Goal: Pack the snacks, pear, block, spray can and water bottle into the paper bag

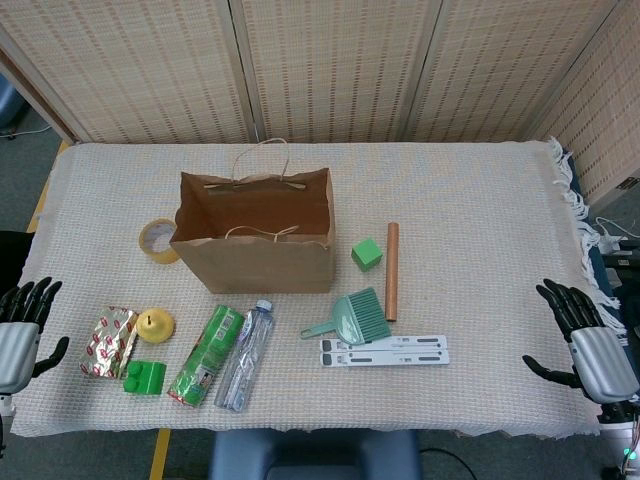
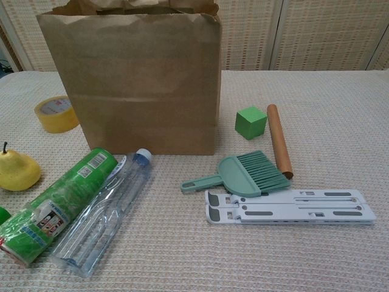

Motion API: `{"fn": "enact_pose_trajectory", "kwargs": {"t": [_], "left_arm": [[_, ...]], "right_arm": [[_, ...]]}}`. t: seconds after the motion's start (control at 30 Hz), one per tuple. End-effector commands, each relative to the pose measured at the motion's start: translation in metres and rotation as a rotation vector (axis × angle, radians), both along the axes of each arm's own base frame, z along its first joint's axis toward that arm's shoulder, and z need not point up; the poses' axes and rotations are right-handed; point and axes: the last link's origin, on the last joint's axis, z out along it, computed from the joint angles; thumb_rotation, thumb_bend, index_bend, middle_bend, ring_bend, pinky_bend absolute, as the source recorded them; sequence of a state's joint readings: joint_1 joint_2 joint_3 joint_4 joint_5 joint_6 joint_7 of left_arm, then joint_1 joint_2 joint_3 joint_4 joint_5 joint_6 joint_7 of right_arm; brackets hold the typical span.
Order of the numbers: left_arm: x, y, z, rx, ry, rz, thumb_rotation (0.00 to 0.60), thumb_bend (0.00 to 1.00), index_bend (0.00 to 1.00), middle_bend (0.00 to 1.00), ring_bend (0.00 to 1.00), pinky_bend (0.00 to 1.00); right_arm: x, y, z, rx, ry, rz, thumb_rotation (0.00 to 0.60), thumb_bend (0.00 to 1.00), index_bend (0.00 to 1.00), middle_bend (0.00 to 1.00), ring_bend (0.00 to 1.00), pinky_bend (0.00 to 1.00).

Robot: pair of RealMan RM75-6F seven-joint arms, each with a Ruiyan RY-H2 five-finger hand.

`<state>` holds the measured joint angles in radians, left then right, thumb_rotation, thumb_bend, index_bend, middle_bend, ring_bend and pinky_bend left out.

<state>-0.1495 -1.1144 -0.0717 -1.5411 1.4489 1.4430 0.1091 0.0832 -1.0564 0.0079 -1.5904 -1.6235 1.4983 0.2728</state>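
Observation:
The brown paper bag [image 1: 255, 250] [image 2: 137, 85] stands open and upright mid-table. In front of it lie a foil snack packet [image 1: 108, 341], a yellow pear [image 1: 155, 324] [image 2: 17, 170], a green block [image 1: 145, 376], a green spray can [image 1: 206, 354] [image 2: 58, 205] and a clear water bottle [image 1: 245, 354] [image 2: 103, 222]. My left hand [image 1: 22, 325] hovers open at the table's left edge, away from all of them. At the right edge my right hand [image 1: 585, 335] is open too, holding nothing. Neither hand shows in the chest view.
A yellow tape roll [image 1: 158, 240] [image 2: 56, 114] lies left of the bag. To its right are a green cube [image 1: 367, 253] [image 2: 251, 122], a brown rod [image 1: 392, 270] [image 2: 279, 140], a green dustpan brush [image 1: 352, 318] [image 2: 243, 174] and a white folding stand [image 1: 385, 350] [image 2: 289, 205].

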Motion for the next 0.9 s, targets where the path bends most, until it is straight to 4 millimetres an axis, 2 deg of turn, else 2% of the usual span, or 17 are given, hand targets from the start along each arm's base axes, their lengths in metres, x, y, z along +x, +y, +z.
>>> {"fn": "enact_pose_trajectory", "kwargs": {"t": [0.03,0.27,0.53,0.67,0.9], "left_arm": [[0.000,0.000,0.000,-0.001,0.001,0.000,0.600,0.36,0.00,0.00,0.00,0.06],[0.000,-0.001,-0.004,-0.049,0.010,-0.002,0.600,0.36,0.00,0.00,0.00,0.06],[-0.009,-0.006,-0.019,-0.284,0.137,0.038,0.600,0.35,0.00,0.00,0.00,0.09],[-0.014,-0.015,-0.032,-0.351,0.158,0.074,0.600,0.34,0.00,0.00,0.00,0.07],[-0.013,-0.008,-0.058,-0.385,0.164,0.062,0.600,0.34,0.00,0.00,0.00,0.07]], "right_arm": [[0.000,0.001,0.000,0.002,0.000,-0.002,0.600,0.08,0.00,0.00,0.00,0.02],[0.001,0.001,-0.001,0.007,0.000,-0.001,0.600,0.08,0.00,0.00,0.00,0.02],[0.002,0.001,-0.001,0.016,-0.006,-0.009,0.600,0.08,0.00,0.00,0.00,0.02],[0.002,0.001,-0.002,0.025,-0.010,-0.012,0.600,0.08,0.00,0.00,0.00,0.02],[0.001,0.000,-0.002,0.038,-0.015,-0.019,0.600,0.08,0.00,0.00,0.00,0.02]]}}
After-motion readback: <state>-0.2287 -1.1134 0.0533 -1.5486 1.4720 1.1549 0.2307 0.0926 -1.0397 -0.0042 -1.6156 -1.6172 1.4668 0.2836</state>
